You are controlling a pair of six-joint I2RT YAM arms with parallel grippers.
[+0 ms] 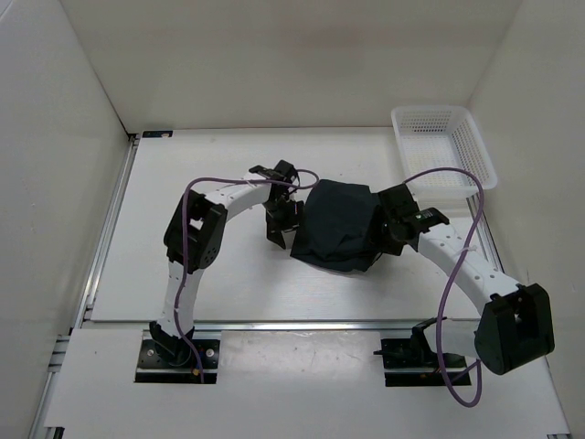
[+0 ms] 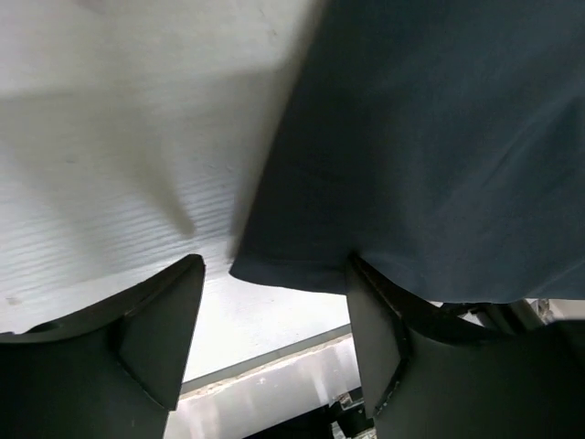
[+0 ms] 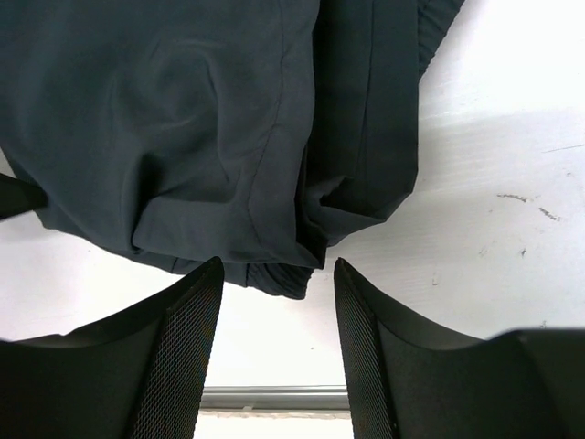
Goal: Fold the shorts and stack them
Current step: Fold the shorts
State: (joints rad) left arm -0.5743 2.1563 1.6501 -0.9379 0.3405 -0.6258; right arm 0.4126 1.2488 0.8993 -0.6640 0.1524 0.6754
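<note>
Dark navy shorts (image 1: 338,224) lie folded in a rough rectangle in the middle of the white table. My left gripper (image 1: 280,230) is open at their left edge; in the left wrist view the shorts' hem (image 2: 420,146) lies just ahead of the open fingers (image 2: 155,320), with its corner reaching between them. My right gripper (image 1: 384,240) is open at the shorts' right edge; in the right wrist view the folded cloth (image 3: 210,119) with its bunched corner lies just ahead of the mesh-padded fingers (image 3: 183,366), which hold nothing.
A white mesh basket (image 1: 443,146) stands at the back right of the table. White walls enclose the table on three sides. A metal rail (image 1: 110,229) runs along the table's left edge.
</note>
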